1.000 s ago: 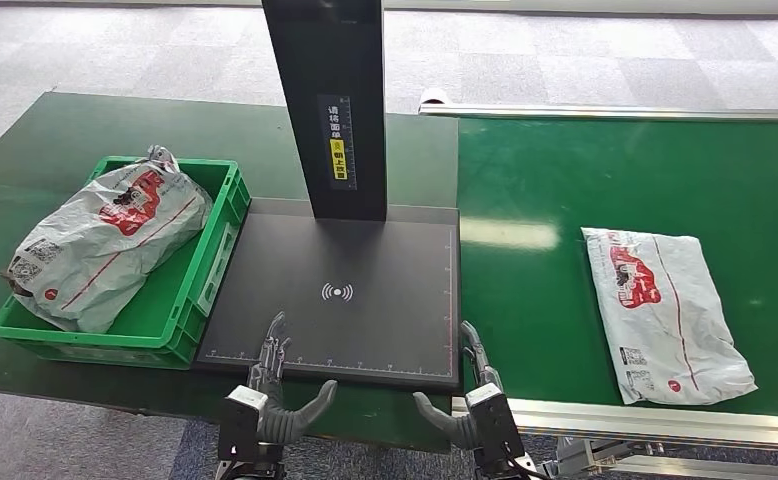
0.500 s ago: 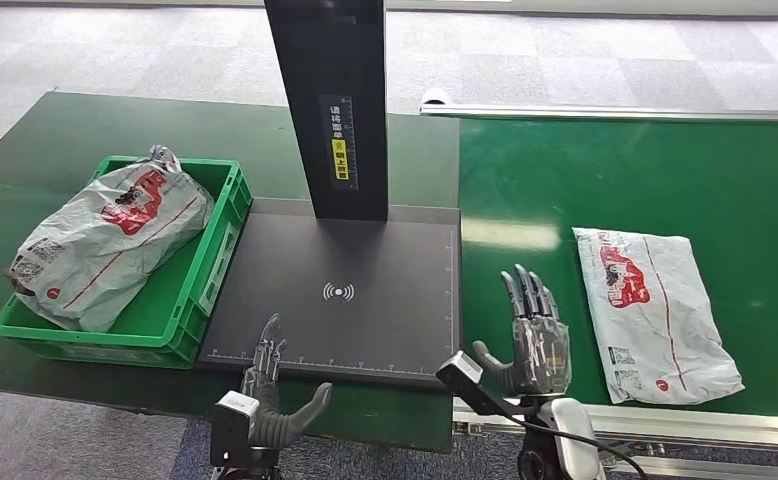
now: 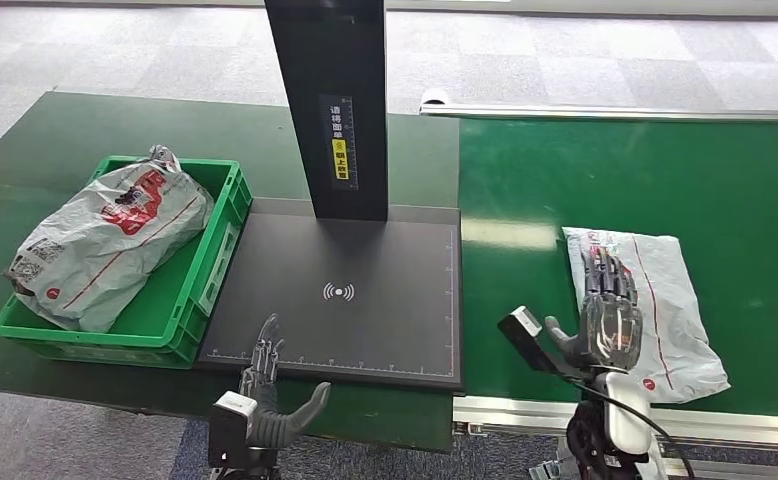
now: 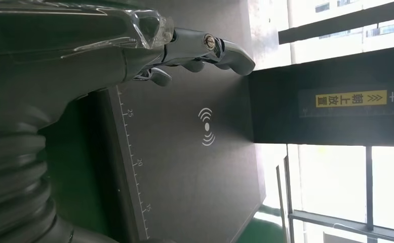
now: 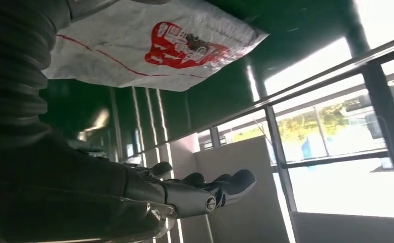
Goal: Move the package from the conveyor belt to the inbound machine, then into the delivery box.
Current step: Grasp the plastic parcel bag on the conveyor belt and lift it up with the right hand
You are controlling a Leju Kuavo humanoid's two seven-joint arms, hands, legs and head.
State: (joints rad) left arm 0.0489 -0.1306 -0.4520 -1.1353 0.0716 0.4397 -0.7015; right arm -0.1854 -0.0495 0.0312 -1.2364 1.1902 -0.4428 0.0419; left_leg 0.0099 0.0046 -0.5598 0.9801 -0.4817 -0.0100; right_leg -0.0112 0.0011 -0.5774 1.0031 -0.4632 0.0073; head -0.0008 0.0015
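Soft mailer on the belt, your right robot hand (image 3: 607, 310) spread above it.
The flat grey-white plastic courier package (image 3: 665, 300) near the green conveyor belt's (image 3: 525, 180) front edge looked light, limp, slippery; take its near-left edge.

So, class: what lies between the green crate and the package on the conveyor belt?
In the head view, the black scanner platform lies between the green crate and the package, then a bare strip of green conveyor belt.

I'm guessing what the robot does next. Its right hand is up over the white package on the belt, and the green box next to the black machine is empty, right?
Not quite. The green box is not empty: the head view shows a grey package already lying in it. The rest holds: the right hand is raised over the white package on the belt.
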